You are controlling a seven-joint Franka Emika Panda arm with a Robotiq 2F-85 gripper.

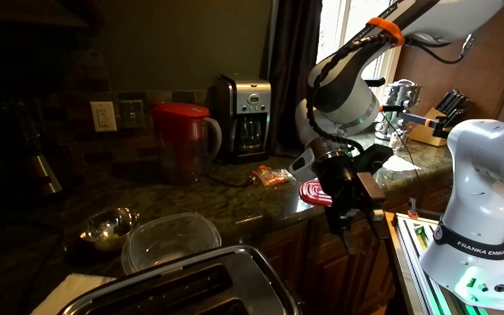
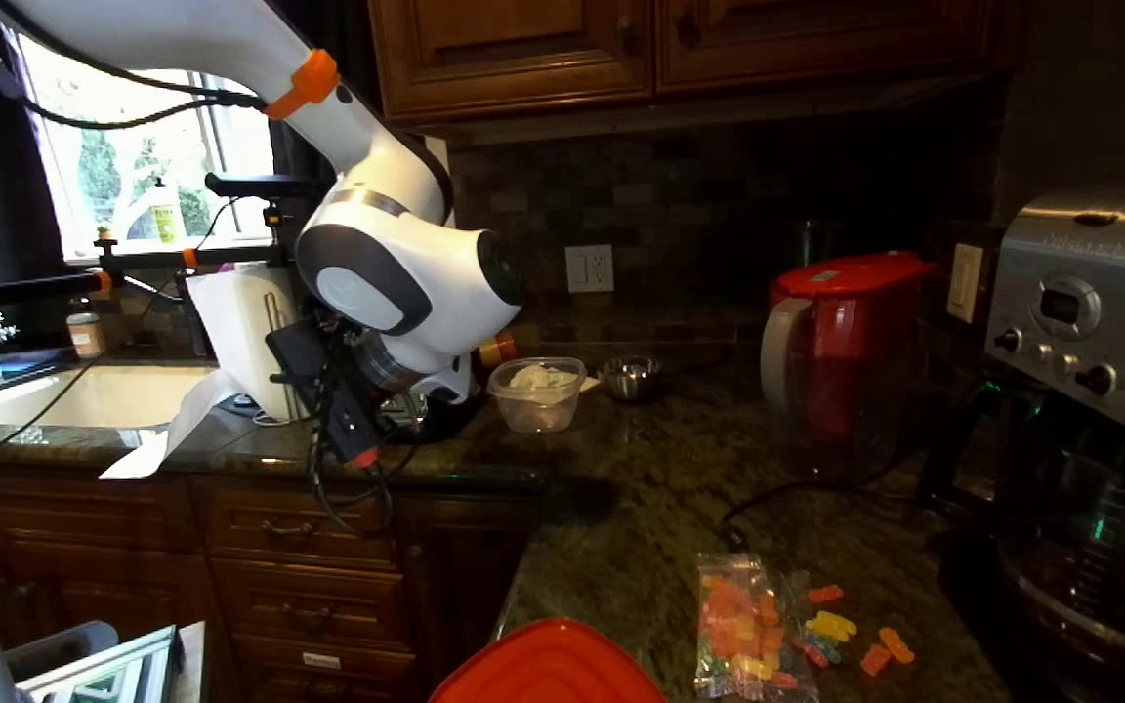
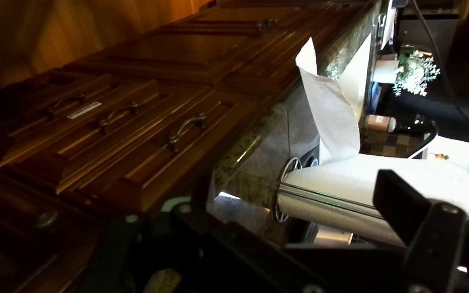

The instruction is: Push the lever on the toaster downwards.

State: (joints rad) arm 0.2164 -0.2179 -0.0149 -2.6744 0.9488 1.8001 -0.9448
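Observation:
The large silver toaster [image 1: 252, 280] is at the bottom of an exterior view, cut off by the frame, with long dark slots in its top. Its lever does not show clearly. In an exterior view it is mostly hidden behind the arm's wrist. My gripper [image 1: 365, 239] hangs in the air apart from the toaster, in front of the counter edge, with its fingers spread and nothing between them. In the wrist view the gripper [image 3: 295, 183] also shows spread fingers. A brushed silver surface [image 3: 240, 209] lies beyond them; I cannot tell whether it is the toaster.
A clear plastic container [image 1: 173, 240] and a metal bowl [image 1: 110, 227] stand beside the toaster. A paper towel roll [image 3: 332, 187] stands on the counter. The red pitcher [image 2: 841, 332], coffee maker [image 2: 1090, 303], candy bag [image 2: 743, 625] and red lid [image 2: 553, 669] are on the counter.

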